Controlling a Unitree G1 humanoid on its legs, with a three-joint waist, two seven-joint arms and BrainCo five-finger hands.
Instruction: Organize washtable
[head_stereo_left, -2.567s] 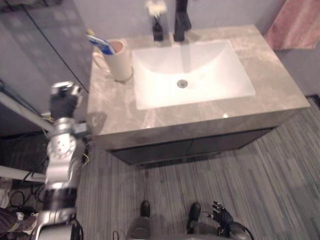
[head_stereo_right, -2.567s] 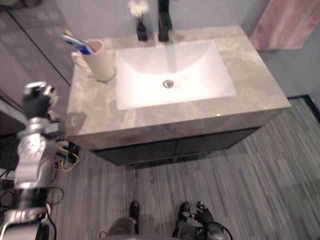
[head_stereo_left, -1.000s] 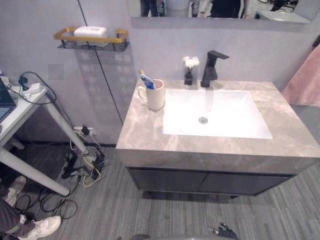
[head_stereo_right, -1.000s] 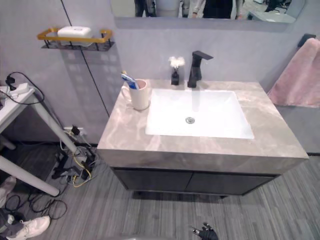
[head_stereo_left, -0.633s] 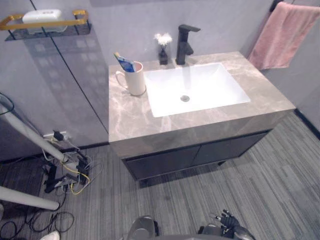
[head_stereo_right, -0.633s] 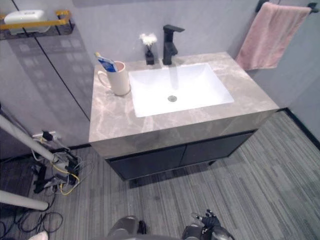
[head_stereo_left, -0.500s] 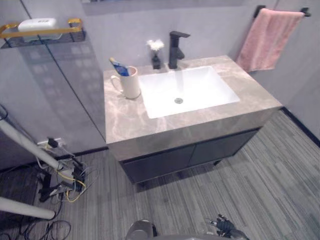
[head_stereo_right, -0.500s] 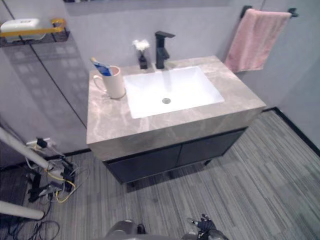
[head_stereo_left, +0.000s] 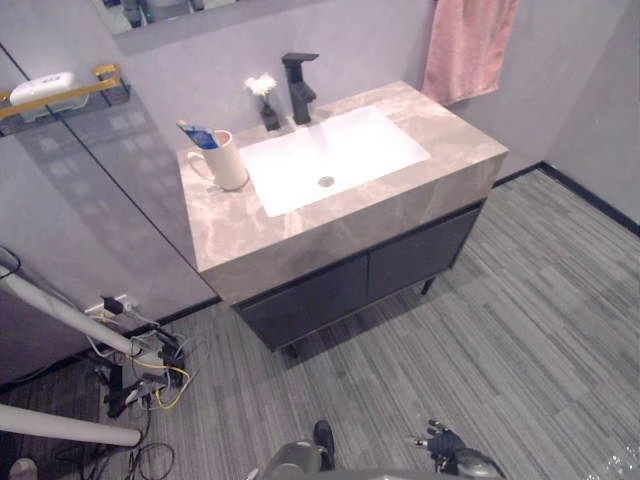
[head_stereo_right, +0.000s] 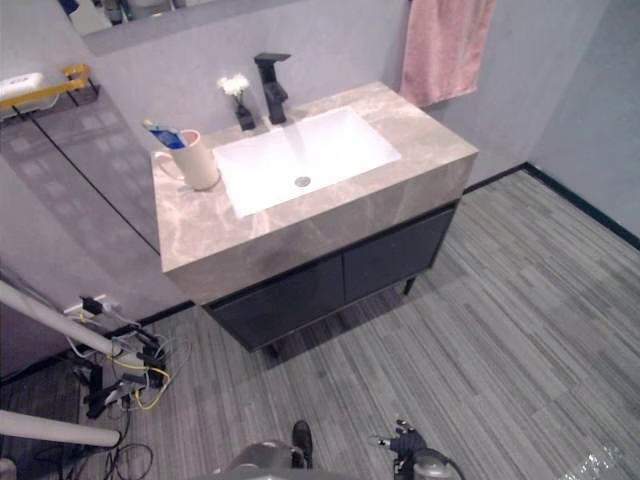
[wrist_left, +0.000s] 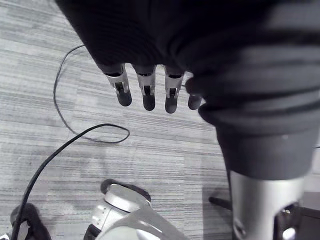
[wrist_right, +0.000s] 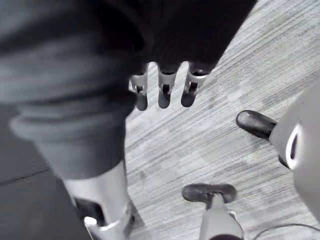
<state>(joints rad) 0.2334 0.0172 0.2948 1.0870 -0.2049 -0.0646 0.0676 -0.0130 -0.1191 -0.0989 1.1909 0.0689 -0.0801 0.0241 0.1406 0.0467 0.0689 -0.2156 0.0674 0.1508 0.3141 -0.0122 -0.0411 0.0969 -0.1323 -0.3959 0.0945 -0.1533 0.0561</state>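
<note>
**Left eye view.** The desk (head_stereo_left: 300, 235) stands against the wall, well apart from the robot. One white sink (head_stereo_left: 345, 150) sits in its middle. One cup (head_stereo_left: 229, 166) stands near the back left corner, just beside the sink, with one blue and white tube (head_stereo_left: 197, 135) poking out of it. One little vase (head_stereo_left: 269, 115) with a white flower stands at the back edge, next to the one black tap (head_stereo_left: 298, 78). I think these sit at the back so they stay tidy and leave the front of the desk free. One pink towel (head_stereo_left: 465, 45) hangs on the wall past the back right corner. One shelf (head_stereo_left: 70, 92) on the wall holds one white box (head_stereo_left: 40, 88). The right hand (head_stereo_left: 445, 443) hangs low over the floor (head_stereo_left: 520, 300).

**Right eye view.** Same things, same places. Under the desk are two dark doors (head_stereo_right: 392, 255), both closed.

**Left wrist view.** The left hand (wrist_left: 146, 92) hangs down over the floor. Its fingers are straight and apart, and it holds nothing.

**Right wrist view.** The right hand's fingers (wrist_right: 163, 92) hang straight too, with nothing in them. I think both hands are empty because the desk looks tidy.
</note>
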